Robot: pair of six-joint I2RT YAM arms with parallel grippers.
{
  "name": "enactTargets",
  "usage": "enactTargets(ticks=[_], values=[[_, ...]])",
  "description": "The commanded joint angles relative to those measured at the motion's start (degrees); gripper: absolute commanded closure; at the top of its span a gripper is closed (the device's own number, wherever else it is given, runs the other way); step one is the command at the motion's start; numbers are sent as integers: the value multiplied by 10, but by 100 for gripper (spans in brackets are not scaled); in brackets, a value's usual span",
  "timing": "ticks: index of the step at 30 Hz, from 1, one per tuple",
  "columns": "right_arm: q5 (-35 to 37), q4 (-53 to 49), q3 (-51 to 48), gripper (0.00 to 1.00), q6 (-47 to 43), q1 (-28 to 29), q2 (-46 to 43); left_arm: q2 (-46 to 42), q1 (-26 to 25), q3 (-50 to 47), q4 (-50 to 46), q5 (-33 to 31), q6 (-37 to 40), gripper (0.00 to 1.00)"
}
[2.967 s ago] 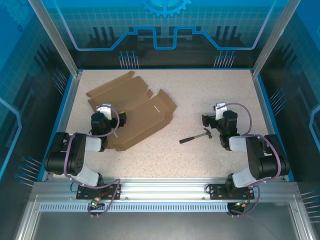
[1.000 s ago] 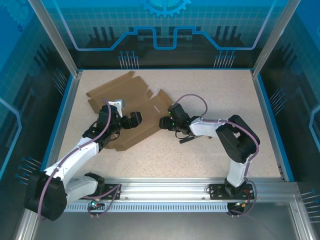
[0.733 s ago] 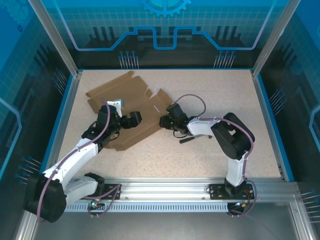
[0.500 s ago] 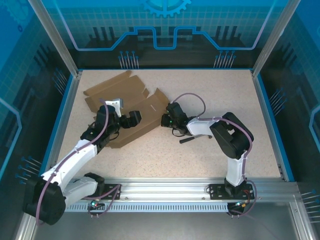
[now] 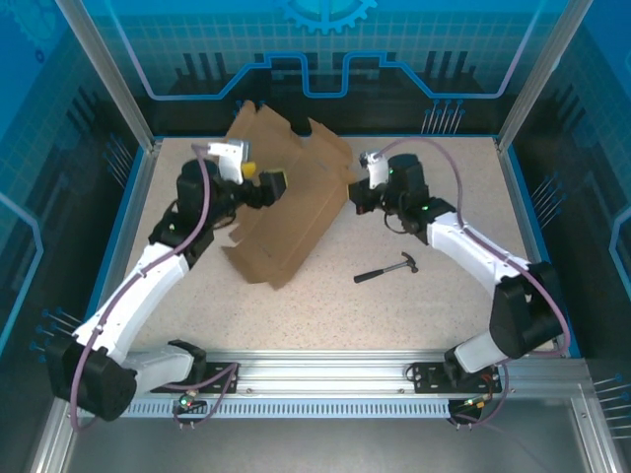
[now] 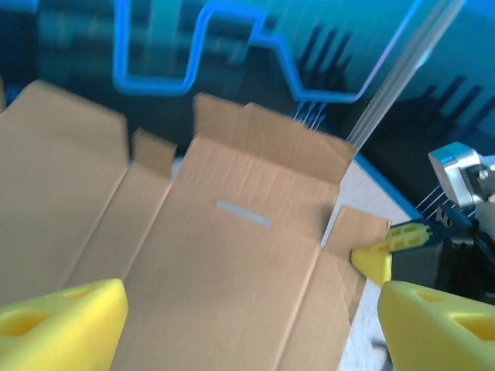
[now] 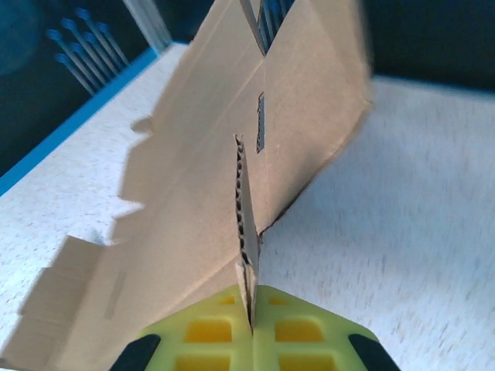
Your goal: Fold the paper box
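Note:
The paper box (image 5: 288,202) is a brown die-cut cardboard sheet, lifted off the table and standing tilted, with its lower corner near the tabletop. My right gripper (image 5: 353,192) is shut on a tab at the sheet's right edge. In the right wrist view the yellow pads (image 7: 203,332) pinch that corrugated edge (image 7: 246,232). My left gripper (image 5: 264,182) is open in front of the sheet's face, clear of it. In the left wrist view its yellow fingers (image 6: 62,325) stand wide apart with the sheet (image 6: 224,263) between and beyond them. The right gripper's yellow fingertip (image 6: 377,259) shows on the tab.
A small black-handled hammer (image 5: 386,268) lies on the speckled table (image 5: 444,296) right of the sheet's lower corner. Blue walls and metal posts (image 5: 108,79) close in the back and sides. A rail (image 5: 315,374) runs along the near edge.
The sheet lay flat on the table and now stands raised and tilted. Both arms have risen and moved toward the back. The right gripper has taken hold of the sheet's edge.

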Motion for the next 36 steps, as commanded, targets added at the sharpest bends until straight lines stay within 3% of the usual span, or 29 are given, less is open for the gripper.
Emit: enactTargets(ticks=[1,6,9,13,17,34,36], values=[[-117,-131,46,100,-148,-26,-31,64,-5,119,-64,101,199,15],[-167,-178,99,100,-185,-60,-53,145,-6,291,-240,173,433,13],[-189,-210,135,100,-208,-60,-42,184,-11,385,-349,174,549,7],[-202,-246,174,100,-237,-56,-21,239,-13,479,-440,165,636,5],[-205,-284,216,100,-268,-43,-1,302,-16,583,-521,165,673,8],[-184,-350,350,100,-316,-24,51,359,-25,675,-586,183,660,70],[-173,-339,352,100,-308,-25,50,359,-24,685,-592,181,656,81]])
